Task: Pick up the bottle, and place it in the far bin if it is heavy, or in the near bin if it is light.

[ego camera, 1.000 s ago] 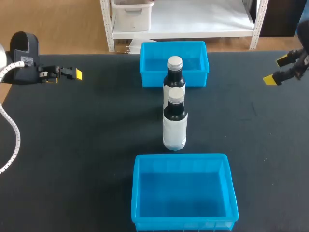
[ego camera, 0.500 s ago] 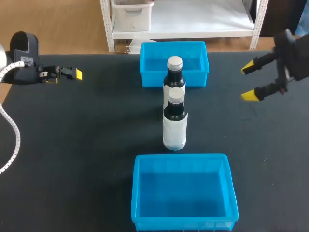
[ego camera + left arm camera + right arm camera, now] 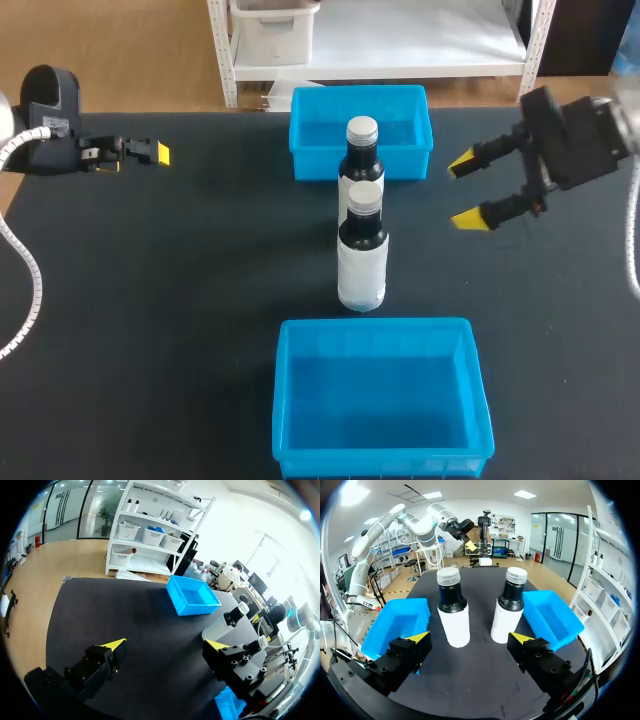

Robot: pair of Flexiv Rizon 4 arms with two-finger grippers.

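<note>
Bottles (image 3: 454, 615), 2, both unhidden only in R wrist view, ahead of spread R gripper (image 3: 470, 638); L gripper (image 3: 166, 644) spread.

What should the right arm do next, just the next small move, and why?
Probably ease the right gripper toward the near bottle and centre on it. The gripper is open and holds nothing, and both the near bottle and the far bottle stand ahead of it, neither yet between its fingers.
</note>
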